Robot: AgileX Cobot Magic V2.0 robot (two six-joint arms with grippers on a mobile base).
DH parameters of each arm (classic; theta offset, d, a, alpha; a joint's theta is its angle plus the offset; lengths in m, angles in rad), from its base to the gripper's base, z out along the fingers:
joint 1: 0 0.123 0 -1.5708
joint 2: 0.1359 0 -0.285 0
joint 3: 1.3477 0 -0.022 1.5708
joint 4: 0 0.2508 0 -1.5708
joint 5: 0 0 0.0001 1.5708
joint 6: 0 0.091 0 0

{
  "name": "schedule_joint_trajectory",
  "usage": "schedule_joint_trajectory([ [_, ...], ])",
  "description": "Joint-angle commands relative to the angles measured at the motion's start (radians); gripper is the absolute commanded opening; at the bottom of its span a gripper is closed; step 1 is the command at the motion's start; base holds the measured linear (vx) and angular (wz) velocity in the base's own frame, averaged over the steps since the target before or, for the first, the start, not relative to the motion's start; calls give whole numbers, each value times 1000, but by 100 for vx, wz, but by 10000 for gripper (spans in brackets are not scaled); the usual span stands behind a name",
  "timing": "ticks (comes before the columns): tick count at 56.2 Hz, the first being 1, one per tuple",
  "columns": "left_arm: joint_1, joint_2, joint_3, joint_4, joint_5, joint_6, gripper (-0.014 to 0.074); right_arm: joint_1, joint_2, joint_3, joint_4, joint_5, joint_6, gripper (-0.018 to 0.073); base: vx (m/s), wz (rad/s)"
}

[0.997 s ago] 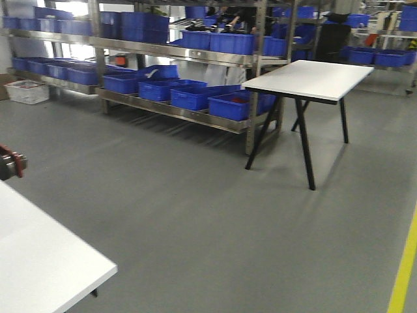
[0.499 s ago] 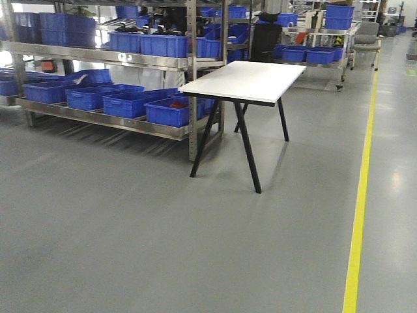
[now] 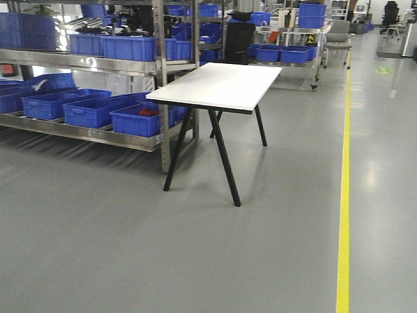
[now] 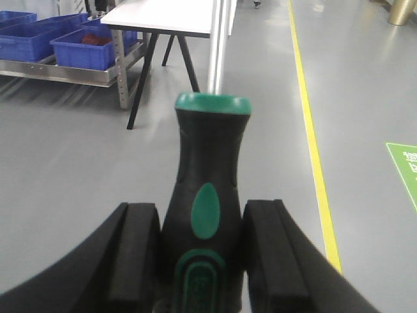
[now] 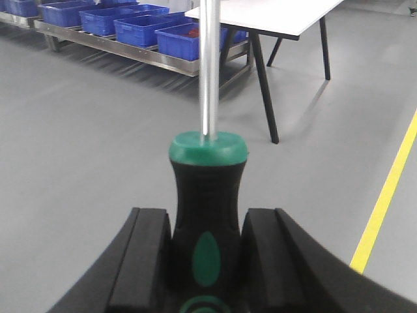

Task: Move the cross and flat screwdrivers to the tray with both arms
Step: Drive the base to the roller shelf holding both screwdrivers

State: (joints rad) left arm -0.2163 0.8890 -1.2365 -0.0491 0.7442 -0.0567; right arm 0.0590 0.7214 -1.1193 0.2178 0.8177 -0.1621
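Left pincer (image 4: 202, 251) clamps screwdriver (image 4: 210, 163) by handle, shaft ahead of pads; right pincer (image 5: 205, 254) clamps 2nd screwdriver (image 5: 208, 179) likewise.

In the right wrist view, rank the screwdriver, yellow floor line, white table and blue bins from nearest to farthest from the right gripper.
1. The screwdriver, clamped in the right gripper.
2. The yellow floor line, at right.
3. The white table, ahead.
4. The blue bins, upper left.
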Motion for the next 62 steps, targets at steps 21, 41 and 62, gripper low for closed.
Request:
schedule_joint_trajectory([
  [21,-5,-8,-26,-7,-95,0,-3,-2,-1,-29,7,-90,-6,-8,50,-15],
  [41,-5,-5,-26,-8,-95,0,-3,-2,-1,-29,7,-90,-6,-8,54,25],
  [62,-5,-5,-26,-8,-95,0,-3,-2,-1,-29,6,-90,-6,-8,56,71],
])
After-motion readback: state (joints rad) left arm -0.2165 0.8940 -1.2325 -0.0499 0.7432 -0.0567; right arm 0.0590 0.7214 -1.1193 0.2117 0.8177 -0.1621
